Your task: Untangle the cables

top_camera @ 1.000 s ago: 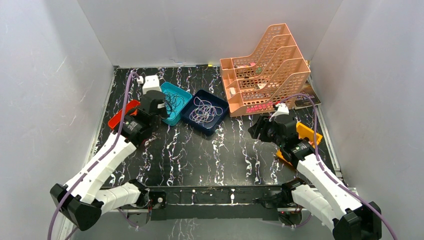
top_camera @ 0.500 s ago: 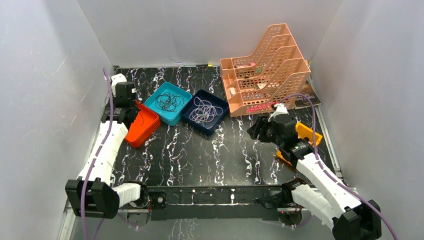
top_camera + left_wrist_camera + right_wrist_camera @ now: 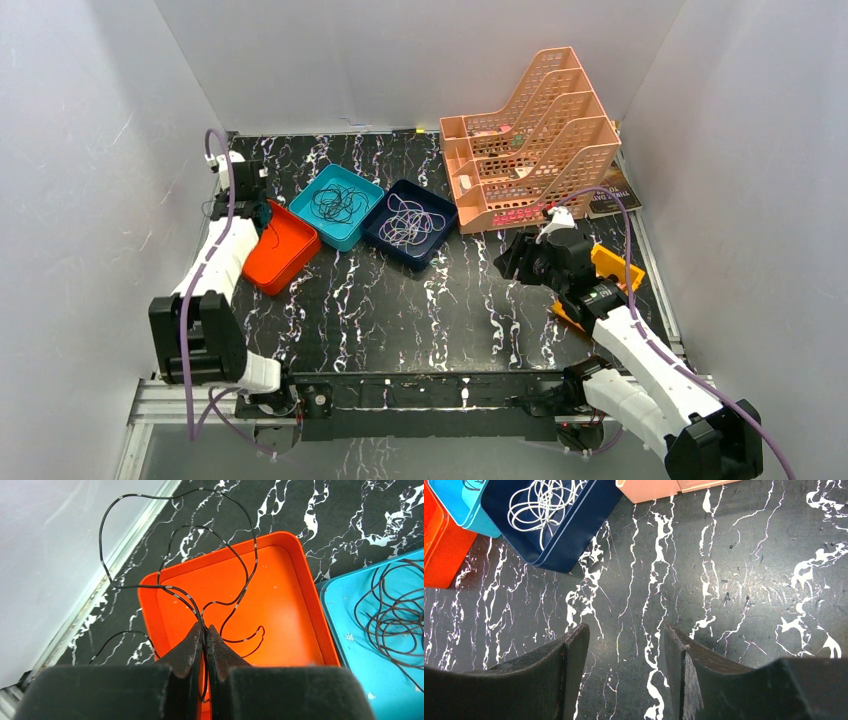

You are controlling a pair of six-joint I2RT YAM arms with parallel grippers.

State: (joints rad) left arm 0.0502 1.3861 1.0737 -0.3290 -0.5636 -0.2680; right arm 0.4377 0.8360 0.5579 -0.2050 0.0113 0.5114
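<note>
Open tabletop [image 3: 420,310] centre; trays [image 3: 425,262], pink organizer [image 3: 530,150] beyond

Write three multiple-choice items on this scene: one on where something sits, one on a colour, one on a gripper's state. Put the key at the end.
1. Where is the navy tray?
A. Between the teal tray and the peach rack
B. Inside the peach rack
C. Stacked on the teal tray

2. What colour are the cables in the navy tray?
A. Red
B. Green
C. Whitish

3. How is the left gripper?
A. Wide open and empty
B. Shut on a thin black cable
C. Shut on the teal tray's rim

Key:
1 A: the top view shows it flanked by those two.
2 C: pale loops lie on its dark floor.
3 B: the left wrist view shows the fingers pinched together on the strand.
</note>
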